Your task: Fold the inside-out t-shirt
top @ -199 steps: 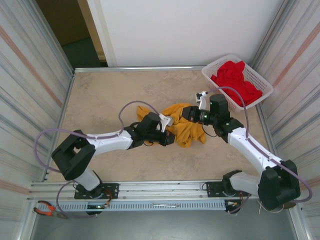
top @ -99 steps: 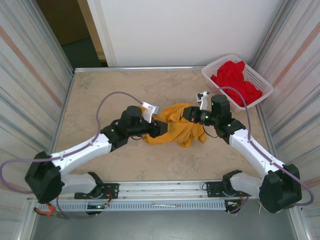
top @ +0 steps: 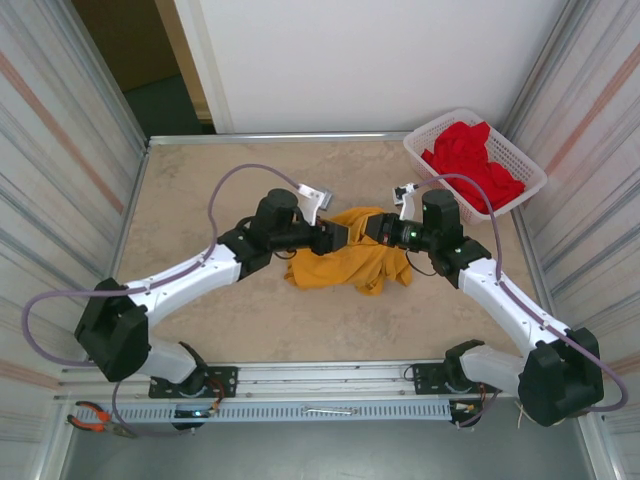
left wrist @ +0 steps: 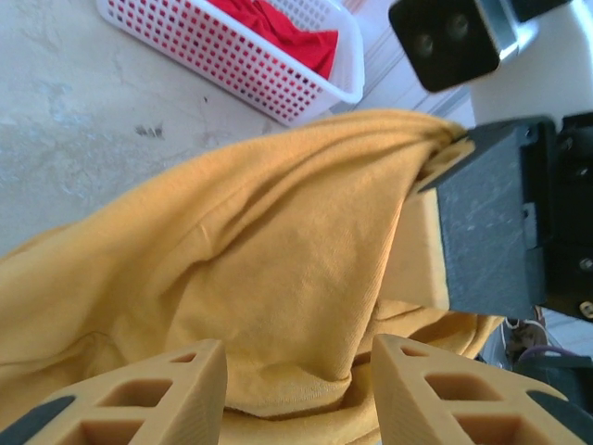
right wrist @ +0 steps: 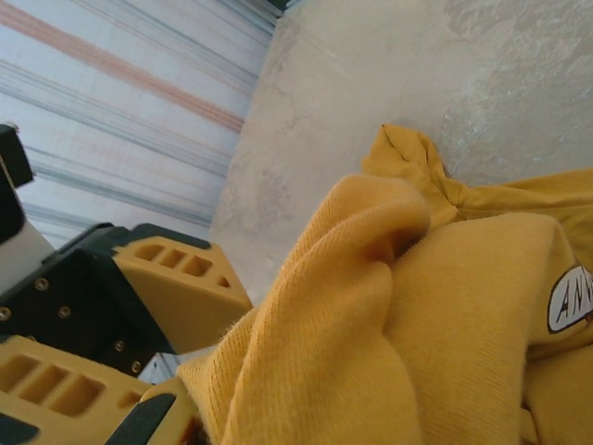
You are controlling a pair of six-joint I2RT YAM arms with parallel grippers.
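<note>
1. Two grippers nose to nose over the middle of the table [top: 200, 190]: left gripper [top: 338, 237] facing right gripper [top: 374, 230] along a left-to-right line, almost touching.
2. Between and below them, the inside-out t-shirt [top: 350, 265]: bunched, mustard-yellow, spread toward the near edge, well apart from the white basket [top: 414, 150] of red garment [top: 470, 155] in the far right corner.
3. Right side: clamped shut on a ridge of the cloth, raised off the tabletop.
4. Left side: about half open, gripping nothing. In the left wrist view, a fold of yellow fabric dead ahead, at the mouth of the gap between the tan fingers [left wrist: 176, 389].
5. Deciding relation, by judgement: one ridge running from the right pinch straight toward the left opening. Probably little more than a short advance and a close needed for a second hold beside the first.
6. Possible snag: catching several layers at once.
</note>
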